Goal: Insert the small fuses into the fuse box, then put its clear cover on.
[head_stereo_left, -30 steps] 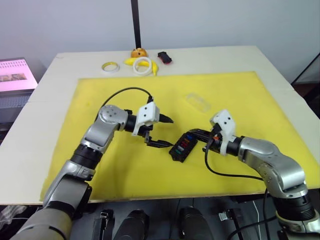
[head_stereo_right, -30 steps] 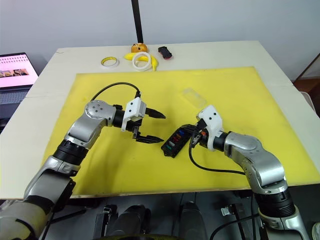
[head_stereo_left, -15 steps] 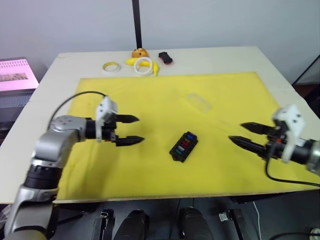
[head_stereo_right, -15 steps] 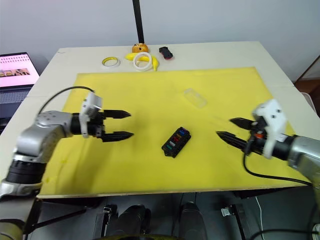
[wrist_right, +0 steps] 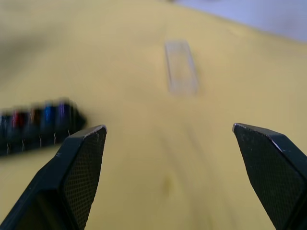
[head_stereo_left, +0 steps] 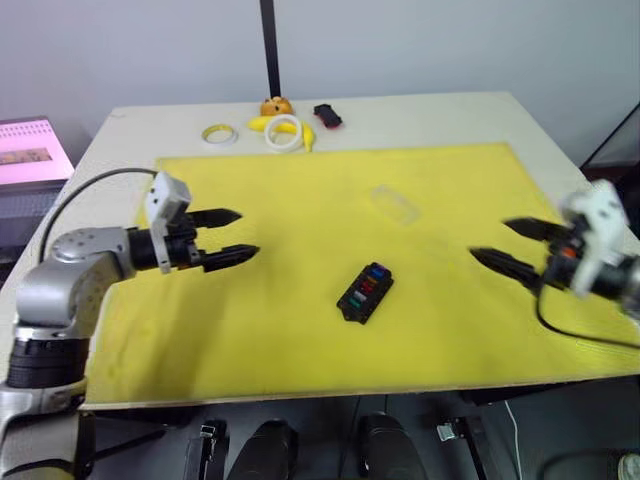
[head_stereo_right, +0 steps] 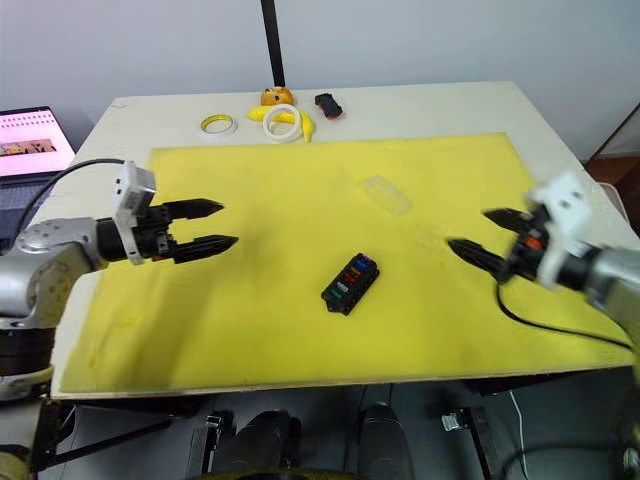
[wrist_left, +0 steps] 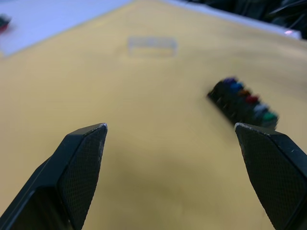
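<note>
Both tools have drawn back from the fuse box (head_stereo_left: 366, 292) since a second ago, when they crowded it from either side. Left tool (head_stereo_left: 235, 236) now hangs over the yellow mat (head_stereo_left: 300, 190) well to the box's left, right tool (head_stereo_left: 508, 247) well to its right; each has its fingers spread wide and empty. Small fuses (wrist_left: 245, 98) sit in the box's slots. Clear cover (head_stereo_left: 394, 203) lies on the mat beyond the box, apart from it
</note>
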Action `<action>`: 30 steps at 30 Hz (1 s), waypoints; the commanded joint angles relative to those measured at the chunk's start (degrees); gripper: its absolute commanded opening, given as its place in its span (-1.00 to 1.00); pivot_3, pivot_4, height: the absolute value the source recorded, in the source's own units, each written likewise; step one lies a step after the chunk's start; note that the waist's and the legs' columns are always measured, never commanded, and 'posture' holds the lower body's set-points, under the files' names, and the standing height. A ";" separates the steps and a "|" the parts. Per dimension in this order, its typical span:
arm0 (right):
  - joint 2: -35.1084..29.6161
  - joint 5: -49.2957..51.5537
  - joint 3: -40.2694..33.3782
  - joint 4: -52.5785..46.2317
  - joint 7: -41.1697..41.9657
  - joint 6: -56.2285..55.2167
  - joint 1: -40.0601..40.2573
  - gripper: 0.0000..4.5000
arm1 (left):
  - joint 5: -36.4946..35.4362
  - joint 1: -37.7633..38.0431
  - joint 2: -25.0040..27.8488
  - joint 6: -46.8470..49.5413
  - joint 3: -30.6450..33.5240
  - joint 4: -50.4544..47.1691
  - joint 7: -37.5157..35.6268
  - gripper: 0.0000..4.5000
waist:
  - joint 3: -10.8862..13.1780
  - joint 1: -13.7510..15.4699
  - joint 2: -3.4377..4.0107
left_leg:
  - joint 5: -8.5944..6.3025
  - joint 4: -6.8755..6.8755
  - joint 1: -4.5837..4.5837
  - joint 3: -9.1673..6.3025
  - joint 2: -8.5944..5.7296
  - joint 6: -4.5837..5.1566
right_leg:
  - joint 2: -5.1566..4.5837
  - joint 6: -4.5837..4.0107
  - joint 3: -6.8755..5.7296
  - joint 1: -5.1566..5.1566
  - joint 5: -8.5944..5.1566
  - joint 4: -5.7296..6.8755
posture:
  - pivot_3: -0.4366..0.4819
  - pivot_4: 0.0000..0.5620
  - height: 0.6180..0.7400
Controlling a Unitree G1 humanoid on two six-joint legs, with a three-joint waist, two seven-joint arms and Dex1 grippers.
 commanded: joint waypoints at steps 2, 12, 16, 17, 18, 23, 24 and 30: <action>5.75 -6.56 10.96 11.53 -4.74 -1.56 -11.92 0.99 | -1.07 -2.11 -3.44 0.20 -0.41 -3.17 5.28 1.00 | 0.00 -0.03 0.00 | 0.00 -0.02 -0.06 -0.01 0.00 0.00 | -0.01 0.00 0.00 -0.06 0.00 -0.01 | -0.05 -0.47 1.00; 17.53 -20.50 21.96 43.67 -6.89 -16.50 -32.21 0.99 | -1.58 -1.44 -8.26 0.12 -2.18 -7.66 12.51 1.00 | 0.00 -0.34 0.00 | 0.01 -0.03 -0.08 0.00 -0.03 -0.01 | -0.02 0.00 0.00 -0.13 0.00 0.01 | -0.05 -0.47 1.00; 19.74 -23.29 22.97 52.86 -5.43 -21.03 -36.82 0.99 | -1.93 -1.37 -8.53 -0.12 -2.70 -8.31 13.27 1.00 | 0.00 -0.35 0.00 | 0.01 -0.01 -0.09 0.01 -0.05 -0.01 | -0.03 -0.01 0.01 -0.13 0.00 -0.01 | -0.05 -0.47 1.00; 20.45 -24.12 23.18 55.50 -5.47 -22.18 -38.14 0.99 | -1.82 -1.38 -8.61 -0.41 -2.90 -8.37 13.40 1.00 | 0.00 -0.42 0.00 | 0.01 0.00 -0.09 0.01 -0.05 -0.01 | -0.03 -0.01 0.00 -0.13 0.00 -0.01 | -0.05 -0.47 1.00; 21.05 -24.87 23.34 57.77 -5.48 -23.08 -39.23 0.99 | -1.63 -1.41 -8.65 -0.75 -3.13 -8.41 13.47 1.00 | 0.00 -0.49 0.01 | 0.01 -0.01 -0.09 0.01 -0.04 -0.01 | -0.02 -0.01 0.01 -0.13 0.00 0.00 | -0.05 -0.47 1.00; 23.16 -27.69 23.84 63.81 -4.40 -25.81 -41.77 0.99 | -0.67 -1.40 -8.22 -2.30 -4.43 -8.56 13.11 1.00 | 0.00 -0.83 0.01 | 0.01 -0.03 -0.09 0.00 -0.04 -0.01 | -0.01 -0.01 0.01 -0.14 0.00 0.00 | -0.05 -0.47 1.00; 23.51 -28.08 23.83 64.35 -4.25 -26.23 -41.97 0.99 | -0.65 -1.37 -8.18 -2.36 -4.53 -8.56 13.10 1.00 | 0.00 -0.89 0.01 | 0.01 -0.04 -0.09 0.00 -0.04 -0.01 | -0.02 -0.01 0.00 -0.14 0.00 0.00 | -0.05 -0.47 1.00; 24.88 -31.12 24.57 66.48 -4.56 -29.43 -42.10 0.88 | 0.17 -0.89 -7.84 -3.35 -5.12 -8.58 13.00 1.00 | 0.00 -1.78 0.02 | 0.01 -0.06 -0.09 -0.02 -0.04 -0.02 | -0.02 -0.01 0.00 -0.15 0.00 0.01 | -0.05 -0.47 1.00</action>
